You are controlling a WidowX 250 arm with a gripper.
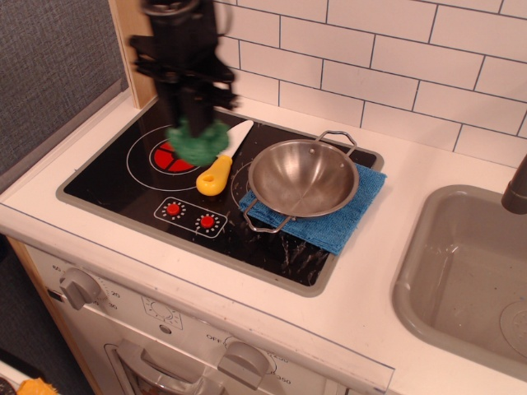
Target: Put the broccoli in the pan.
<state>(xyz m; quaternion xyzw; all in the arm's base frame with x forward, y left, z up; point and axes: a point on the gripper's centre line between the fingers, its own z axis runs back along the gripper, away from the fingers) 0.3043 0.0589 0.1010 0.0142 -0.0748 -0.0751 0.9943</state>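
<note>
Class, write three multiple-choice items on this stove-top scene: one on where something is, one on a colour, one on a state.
1. Where is the broccoli?
A. In the pan
B. Held above the stove top, left of the pan
C. In the sink

2. What colour is the cloth under the pan?
A. Blue
B. Red
C. Yellow

3. What is inside the pan?
A. The knife
B. The broccoli
C. Nothing

Answers:
1 B: the gripper carries it near the knife.
2 A: blue edges show round the pan.
3 C: only bare steel shows.

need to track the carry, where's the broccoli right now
The broccoli hangs in the tool above the left part of the stovetop, over the red burner, just left of the yellow-handled knife.
</note>
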